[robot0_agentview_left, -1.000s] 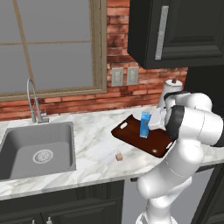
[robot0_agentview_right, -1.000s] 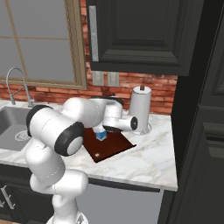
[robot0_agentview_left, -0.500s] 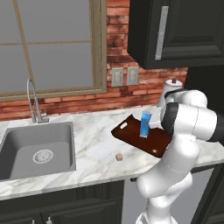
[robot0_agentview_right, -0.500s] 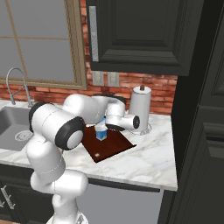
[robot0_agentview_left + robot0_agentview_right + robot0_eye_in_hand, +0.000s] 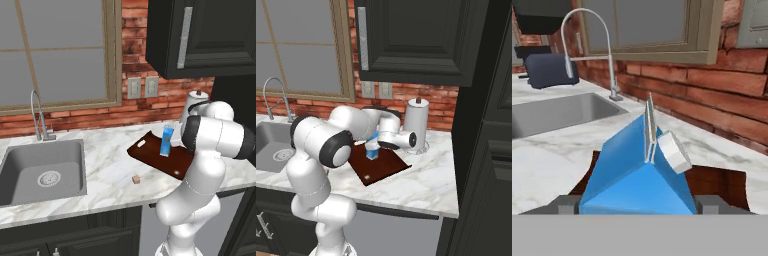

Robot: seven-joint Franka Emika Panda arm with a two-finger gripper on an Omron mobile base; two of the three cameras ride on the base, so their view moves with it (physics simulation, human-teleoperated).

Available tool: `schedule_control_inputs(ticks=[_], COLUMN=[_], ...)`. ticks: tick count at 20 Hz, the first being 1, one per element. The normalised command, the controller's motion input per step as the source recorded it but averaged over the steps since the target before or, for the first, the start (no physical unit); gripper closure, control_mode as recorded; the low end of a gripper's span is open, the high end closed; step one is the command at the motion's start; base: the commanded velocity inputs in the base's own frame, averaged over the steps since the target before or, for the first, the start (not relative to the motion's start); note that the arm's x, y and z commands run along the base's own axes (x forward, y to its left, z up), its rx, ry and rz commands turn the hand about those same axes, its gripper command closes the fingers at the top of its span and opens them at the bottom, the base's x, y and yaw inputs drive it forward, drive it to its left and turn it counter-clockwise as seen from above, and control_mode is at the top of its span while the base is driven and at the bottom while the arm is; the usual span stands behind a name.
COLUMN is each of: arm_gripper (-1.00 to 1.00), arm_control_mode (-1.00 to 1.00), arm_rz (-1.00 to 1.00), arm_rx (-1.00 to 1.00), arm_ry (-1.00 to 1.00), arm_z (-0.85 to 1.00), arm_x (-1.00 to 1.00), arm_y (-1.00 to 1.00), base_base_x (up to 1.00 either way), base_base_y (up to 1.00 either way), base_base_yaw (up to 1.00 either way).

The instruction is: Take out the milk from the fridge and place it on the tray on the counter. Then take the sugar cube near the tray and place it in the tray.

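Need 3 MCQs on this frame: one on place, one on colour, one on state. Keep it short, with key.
1. Where does the milk carton stand?
A. in the sink
B. on the tray
C. on the bare counter

2. What colour is the carton?
A. bright blue
B. red
C. green

3. Where is the sugar cube?
A. on the tray
B. on the counter, in front of the tray
C. in the pincer

Key: 1 B, the left base view shows the carton upright on the dark reddish-brown tray. 2 A, blue in every view. 3 B, the cube lies on the marble, apart from the tray's edge.
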Motion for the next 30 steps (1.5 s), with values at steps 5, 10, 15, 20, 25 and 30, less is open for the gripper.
schedule_control_inputs(ticks=[5,10,15,20,25,30], arm_gripper=[-1.0,-1.0,-1.0,-1.0,-1.0,-1.0], arm_control_mode=[-1.0,-1.0,-1.0,-1.0,-1.0,-1.0], arm_rz=[0.02,0.01,0.0,0.01,0.02,0.03], arm_rx=[0.0,0.0,0.0,0.0,0.0,0.0], arm_ry=[-0.08,-0.08,-0.09,-0.18,-0.11,-0.13], arm_z=[0.0,0.0,0.0,0.09,0.18,0.35], arm_x=[-0.2,-0.07,0.0,-0.19,-0.04,-0.16], arm_y=[0.0,0.0,0.0,0.0,0.0,0.0], base_base_x=[0.0,0.0,0.0,0.0,0.0,0.0], base_base_y=[0.0,0.0,0.0,0.0,0.0,0.0], base_base_yaw=[0.0,0.0,0.0,0.0,0.0,0.0])
